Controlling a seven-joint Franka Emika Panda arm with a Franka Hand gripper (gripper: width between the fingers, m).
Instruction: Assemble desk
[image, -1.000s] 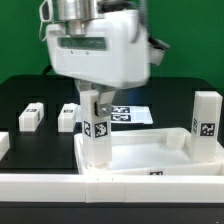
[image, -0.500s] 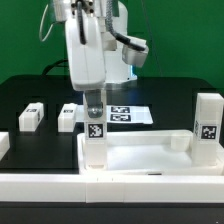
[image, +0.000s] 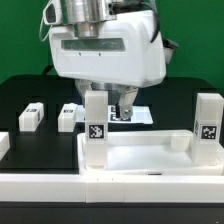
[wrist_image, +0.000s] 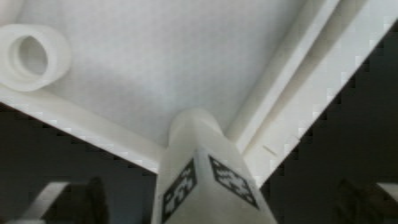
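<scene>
The desk's tabletop panel (image: 150, 155) lies flat at the front of the black bench (image: 170, 95), raised rim up. One white leg (image: 95, 130) stands upright at the panel's front corner on the exterior view's left, its tag facing the camera. A second leg (image: 207, 125) stands upright at the corner on the exterior view's right. From the wrist view, the first leg (wrist_image: 205, 175) rises beside the rim, and a round socket (wrist_image: 32, 55) shows in another corner. The fingers (image: 124, 104) are spread apart beside the first leg's top, gripping nothing. Two loose legs (image: 32, 117) (image: 67, 117) lie on the bench, well apart from the panel. The marker board (image: 140, 114) lies behind.
</scene>
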